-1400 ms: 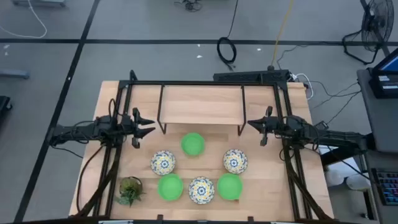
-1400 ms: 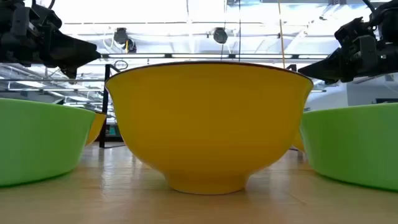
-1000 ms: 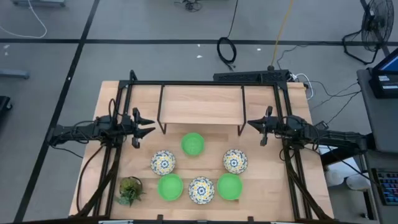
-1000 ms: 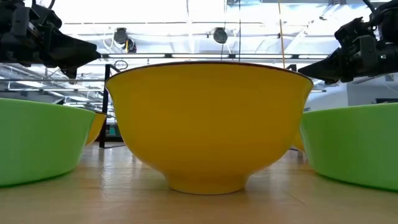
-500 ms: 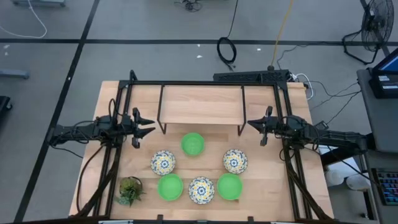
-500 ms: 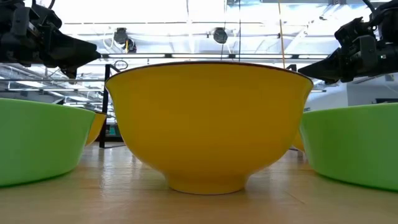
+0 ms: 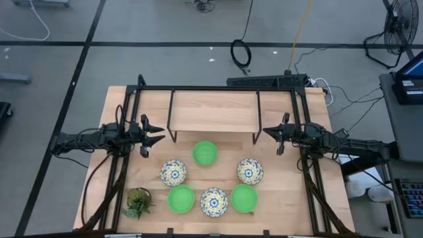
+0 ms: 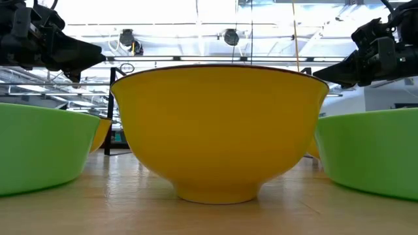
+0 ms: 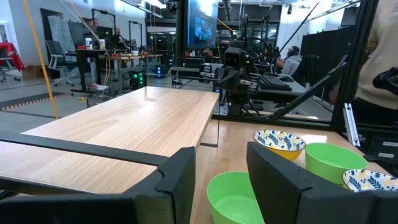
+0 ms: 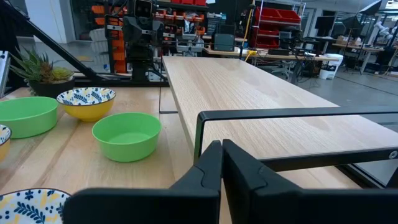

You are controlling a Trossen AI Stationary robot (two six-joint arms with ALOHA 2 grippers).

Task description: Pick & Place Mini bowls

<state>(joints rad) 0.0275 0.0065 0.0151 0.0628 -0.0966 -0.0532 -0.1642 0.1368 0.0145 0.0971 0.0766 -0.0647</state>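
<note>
Left end effector (image 7: 156, 136) hangs over the left side of the light wooden table (image 7: 218, 109), fingers apart — clear gap between them in the left wrist view, nothing held. Right end effector (image 7: 268, 135) hangs at the right side, facing the left one, fingers together with only a thin slit showing in the right wrist view, also holding nothing.

All six small round mini bowls sit on the table between and nearer the front than the two end effectors, none touched. Plain bright green bowl (image 7: 205, 153) lies roughly midway between the end effectors, just in front of the black metal frame (image 7: 215, 89). Blue-white-yellow floral bowl (image 7: 173, 173) is near the left end effector, on its front-right; a second floral bowl (image 7: 250, 170) sits near the right end effector, on its front-left. Front row — green bowl (image 7: 180, 198), floral bowl (image 7: 214, 201), green bowl (image 7: 244, 198) — side by side, close but apart. Small spiky green potted plant (image 7: 137, 202) stands beside the front row's left green bowl, well in front of the left end effector.

The low view is filled by the middle floral bowl's yellow outside, a green bowl on each side.
</note>
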